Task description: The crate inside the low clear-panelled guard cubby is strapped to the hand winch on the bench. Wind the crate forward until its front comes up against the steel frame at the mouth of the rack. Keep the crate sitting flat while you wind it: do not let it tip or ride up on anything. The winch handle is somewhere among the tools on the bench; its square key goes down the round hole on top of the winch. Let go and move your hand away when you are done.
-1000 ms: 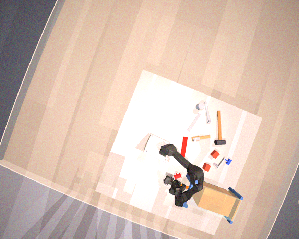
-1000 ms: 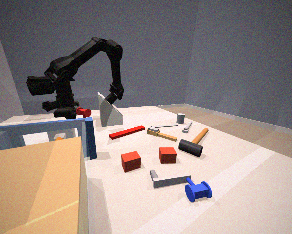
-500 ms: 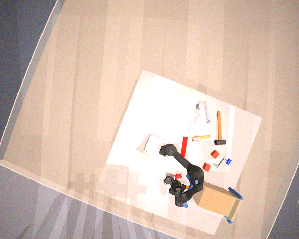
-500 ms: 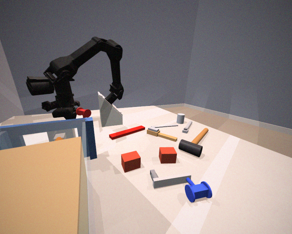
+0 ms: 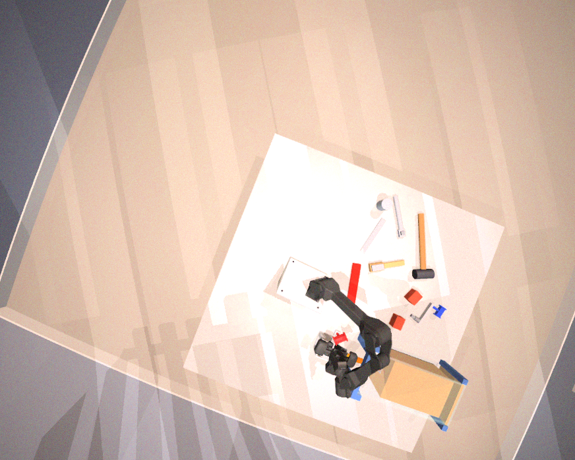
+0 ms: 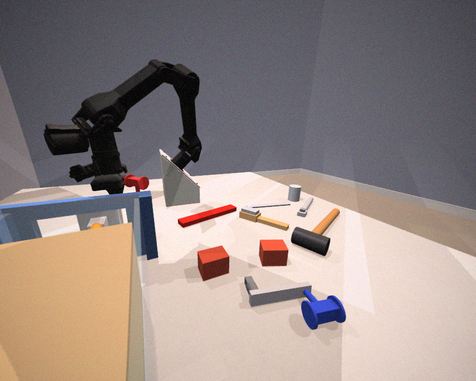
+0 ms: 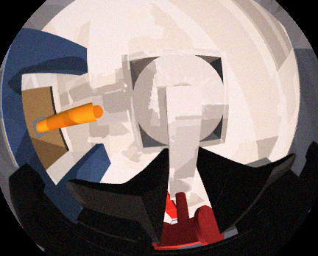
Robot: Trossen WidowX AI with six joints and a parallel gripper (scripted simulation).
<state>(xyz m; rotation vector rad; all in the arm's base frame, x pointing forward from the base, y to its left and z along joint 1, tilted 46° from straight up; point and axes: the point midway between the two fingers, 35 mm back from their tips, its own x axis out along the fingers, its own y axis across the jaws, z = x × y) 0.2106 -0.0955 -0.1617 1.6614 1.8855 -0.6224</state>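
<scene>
The fingers are clamping the red winch handle [image 7: 184, 147], which is probably feeling stiff, best gripped squarely far out.

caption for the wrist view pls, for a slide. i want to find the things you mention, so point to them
Wrist view: the gripper [image 7: 181, 151] grips the winch handle's red knob [image 7: 187, 232], with the orange peg [image 7: 67, 118] off to one side
</scene>
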